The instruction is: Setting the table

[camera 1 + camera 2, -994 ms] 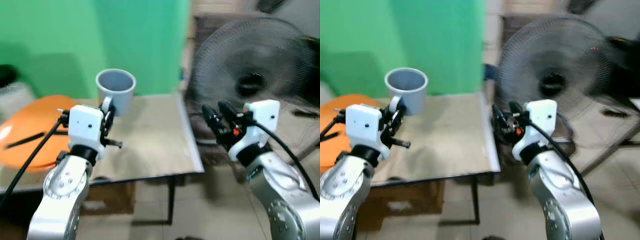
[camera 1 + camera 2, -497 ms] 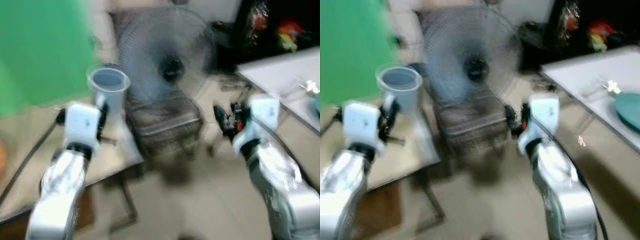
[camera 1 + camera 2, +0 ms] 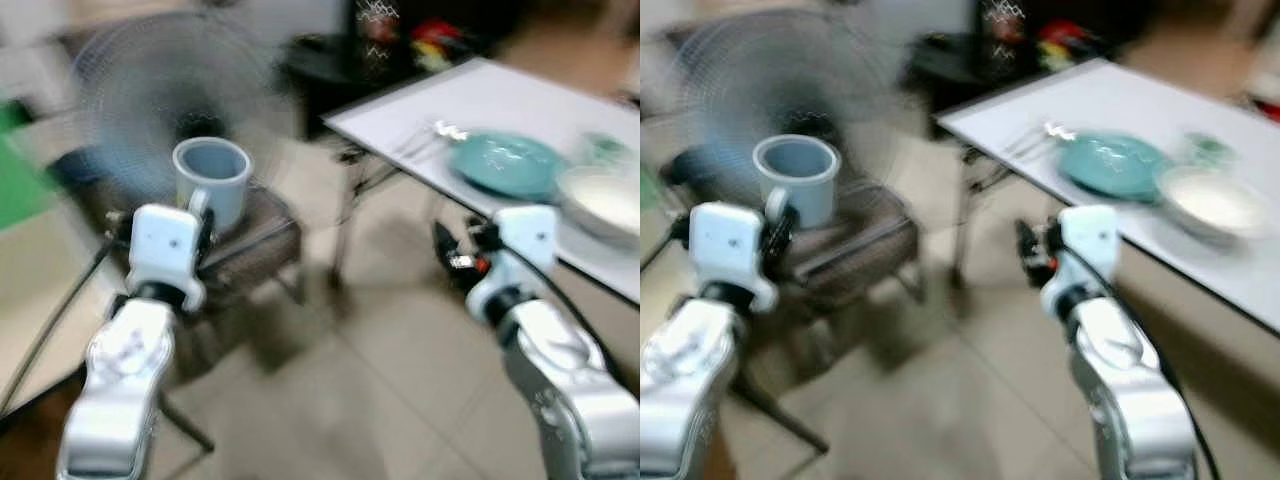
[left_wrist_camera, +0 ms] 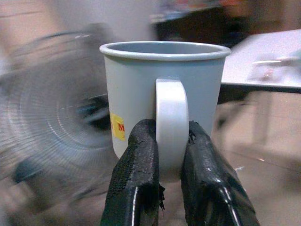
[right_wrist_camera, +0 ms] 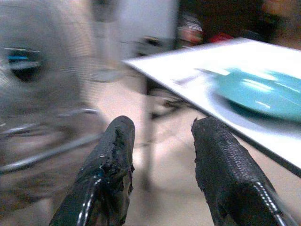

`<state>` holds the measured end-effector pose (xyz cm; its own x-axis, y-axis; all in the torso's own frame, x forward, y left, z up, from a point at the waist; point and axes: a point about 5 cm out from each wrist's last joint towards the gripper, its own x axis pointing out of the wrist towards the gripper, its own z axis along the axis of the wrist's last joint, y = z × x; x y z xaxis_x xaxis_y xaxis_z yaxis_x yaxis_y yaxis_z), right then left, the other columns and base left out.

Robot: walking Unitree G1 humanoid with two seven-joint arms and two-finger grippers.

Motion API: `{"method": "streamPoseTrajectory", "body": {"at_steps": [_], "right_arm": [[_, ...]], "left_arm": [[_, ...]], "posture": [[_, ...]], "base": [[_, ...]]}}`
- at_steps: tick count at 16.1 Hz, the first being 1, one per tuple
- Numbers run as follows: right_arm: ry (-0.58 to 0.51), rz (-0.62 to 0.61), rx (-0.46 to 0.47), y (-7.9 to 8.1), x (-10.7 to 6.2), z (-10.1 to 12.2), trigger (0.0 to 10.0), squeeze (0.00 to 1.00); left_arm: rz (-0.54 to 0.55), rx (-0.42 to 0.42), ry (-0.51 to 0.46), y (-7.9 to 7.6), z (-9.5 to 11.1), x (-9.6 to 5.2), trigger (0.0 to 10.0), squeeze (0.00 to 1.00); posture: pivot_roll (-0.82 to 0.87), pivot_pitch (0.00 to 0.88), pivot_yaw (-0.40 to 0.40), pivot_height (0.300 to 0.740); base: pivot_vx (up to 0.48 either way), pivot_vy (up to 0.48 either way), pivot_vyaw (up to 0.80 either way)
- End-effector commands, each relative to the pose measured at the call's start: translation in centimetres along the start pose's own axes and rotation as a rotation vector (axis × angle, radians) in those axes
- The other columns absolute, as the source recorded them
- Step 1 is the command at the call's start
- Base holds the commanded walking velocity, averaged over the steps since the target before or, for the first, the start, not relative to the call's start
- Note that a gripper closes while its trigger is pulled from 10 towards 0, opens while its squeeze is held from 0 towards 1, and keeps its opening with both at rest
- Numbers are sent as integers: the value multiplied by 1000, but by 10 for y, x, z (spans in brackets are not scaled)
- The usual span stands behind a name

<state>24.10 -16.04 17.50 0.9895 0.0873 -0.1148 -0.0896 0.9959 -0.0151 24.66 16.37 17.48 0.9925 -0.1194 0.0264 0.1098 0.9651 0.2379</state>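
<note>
Your grey mug (image 4: 164, 89) is held upright by its handle, pinched in the left gripper (image 4: 170, 141); its yellow label shows a red "M", the rest hidden. Your right gripper (image 5: 162, 136) hangs spread and empty, near the white table (image 3: 520, 105) bearing a teal plate (image 3: 503, 163) and white bowl (image 3: 605, 200). A fan (image 3: 160, 90) stands behind.

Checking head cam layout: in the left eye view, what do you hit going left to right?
Left claw holding the grey mug → right claw → teal plate → white bowl on the white table.
</note>
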Motion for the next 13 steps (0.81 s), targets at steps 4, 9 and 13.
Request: {"method": "streamPoseTrajectory", "body": {"at_steps": [4, 9, 13], "right_arm": [[-26, -50, 7, -2, -2, 4, 10000, 0], [-23, -59, -11, -4, -3, 5, 10000, 0], [-29, -68, -14, -4, -3, 7, 10000, 0]], "left_arm": [[-19, 14, -37, 0, 7, 4, 10000, 0], [-29, 1, -45, -6, 7, 6, 10000, 0], [-42, 13, -51, -8, 7, 9, 10000, 0]], "posture": [[-54, 0, 48, 740], [-73, 0, 49, 740], [-78, 0, 56, 740]], "base": [[0, -192, -800], [0, 0, -800], [0, 0, -800]]}}
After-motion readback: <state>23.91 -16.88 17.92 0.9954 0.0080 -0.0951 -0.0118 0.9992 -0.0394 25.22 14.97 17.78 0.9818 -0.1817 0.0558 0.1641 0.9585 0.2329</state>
